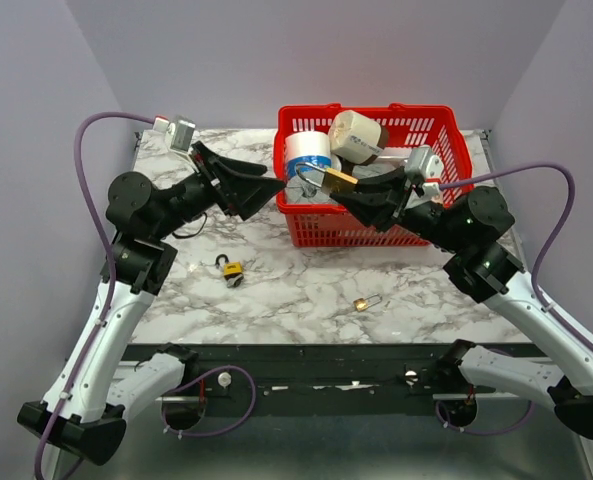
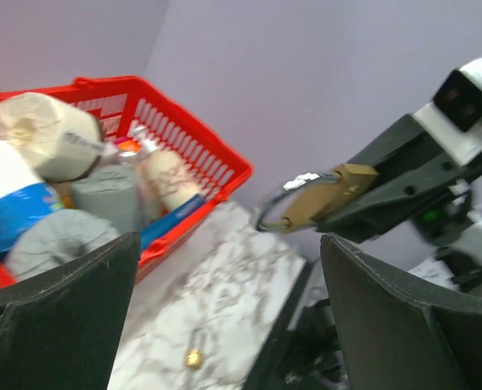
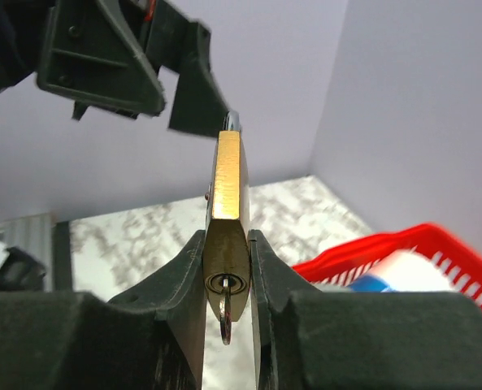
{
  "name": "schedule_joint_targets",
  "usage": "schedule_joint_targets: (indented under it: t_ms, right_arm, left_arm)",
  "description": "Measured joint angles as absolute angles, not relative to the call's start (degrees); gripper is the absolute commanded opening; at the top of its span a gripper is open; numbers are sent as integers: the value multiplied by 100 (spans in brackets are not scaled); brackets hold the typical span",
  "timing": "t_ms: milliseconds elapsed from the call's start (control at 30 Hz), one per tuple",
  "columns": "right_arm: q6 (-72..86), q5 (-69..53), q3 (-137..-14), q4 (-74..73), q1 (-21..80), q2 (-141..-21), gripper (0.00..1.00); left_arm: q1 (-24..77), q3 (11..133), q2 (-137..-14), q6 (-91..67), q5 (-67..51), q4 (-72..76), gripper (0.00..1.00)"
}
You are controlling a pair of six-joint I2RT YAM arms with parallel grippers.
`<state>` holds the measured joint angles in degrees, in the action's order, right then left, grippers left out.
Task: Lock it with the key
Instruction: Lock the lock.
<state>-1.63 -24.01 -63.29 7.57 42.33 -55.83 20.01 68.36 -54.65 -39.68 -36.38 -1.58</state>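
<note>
Right wrist view: the right pincer (image 3: 227, 244) clamps the brass padlock (image 3: 227, 183) in mid-air, key (image 3: 226, 321) hanging from its keyhole. The left pincer (image 2: 228, 252) gapes wide, empty. A clumsy push on the shackle (image 2: 285, 199) may twist the padlock loose or drop the key.

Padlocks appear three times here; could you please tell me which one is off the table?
The brass padlock clamped in the right hand, key in its keyhole. The black-and-yellow padlock and the small brass padlock lie on the table.

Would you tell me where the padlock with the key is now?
In the top view, the padlock is clamped by the right gripper, raised close to the red basket.
</note>
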Motion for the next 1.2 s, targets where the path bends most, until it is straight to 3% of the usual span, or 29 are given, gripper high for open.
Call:
schedule_joint_targets:
  t_ms: [167, 533, 1033, 1200]
  right_arm:
    - [-663, -2215, -6309, 1581, 4233, -5784, 1]
    - [-1098, -1481, -6302, 2355, 4611, -6525, 1]
    - [-1667, -707, -6305, 2886, 5068, -6816, 1]
    - [-1763, -615, -6302, 2952, 5144, -6853, 1]
  left_arm:
    - [2187, 6289, -5439, -5485, -3481, 816, 99]
    - [2781, 5955, -5896, -7207, -2797, 1798, 99]
    - [2950, 6429, -6139, -8289, -1966, 1361, 98]
    - [2976, 6530, -6147, -8350, -1903, 1363, 93]
